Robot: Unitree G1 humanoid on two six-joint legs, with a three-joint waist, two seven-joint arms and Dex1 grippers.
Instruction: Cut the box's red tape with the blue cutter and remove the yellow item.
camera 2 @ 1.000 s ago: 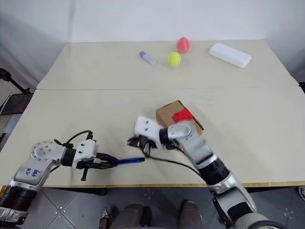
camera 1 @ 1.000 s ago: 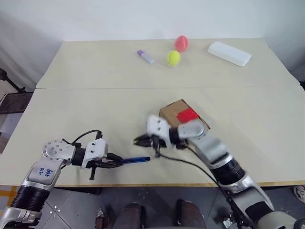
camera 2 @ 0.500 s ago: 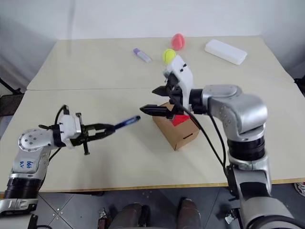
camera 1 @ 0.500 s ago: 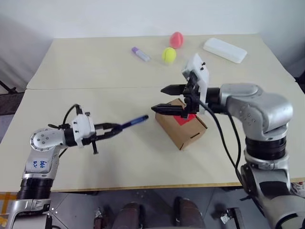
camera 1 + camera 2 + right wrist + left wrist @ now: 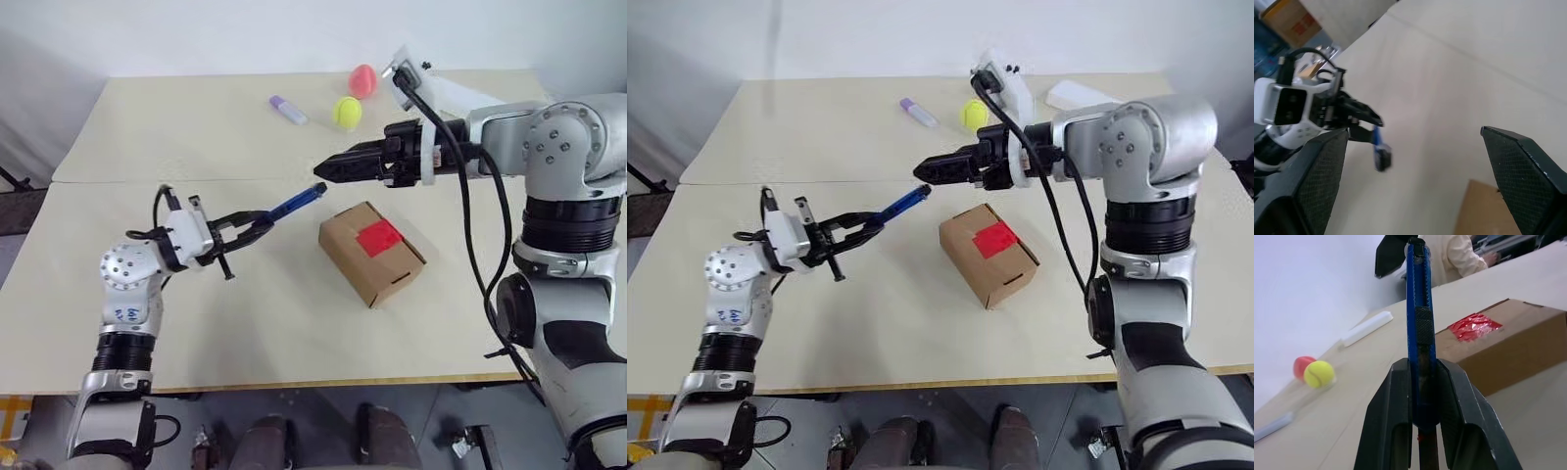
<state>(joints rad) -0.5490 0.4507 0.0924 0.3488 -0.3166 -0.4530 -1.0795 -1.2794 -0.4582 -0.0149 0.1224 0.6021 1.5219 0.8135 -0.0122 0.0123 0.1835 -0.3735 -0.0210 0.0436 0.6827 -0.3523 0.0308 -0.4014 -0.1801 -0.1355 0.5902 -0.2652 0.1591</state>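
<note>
The left gripper (image 5: 257, 223) clamps the blue cutter (image 5: 297, 201), tip raised toward the wide-spread, empty right gripper (image 5: 1415, 181), seemingly for a regrip, above the box (image 5: 370, 251) sealed by red tape (image 5: 381, 238)

Robotics test lab: two plain beige tables (image 5: 196, 147) pushed together against a bare white wall (image 5: 245, 34); a seated person (image 5: 1459, 257) works beyond the raised left gripper (image 5: 1422, 396).
</note>
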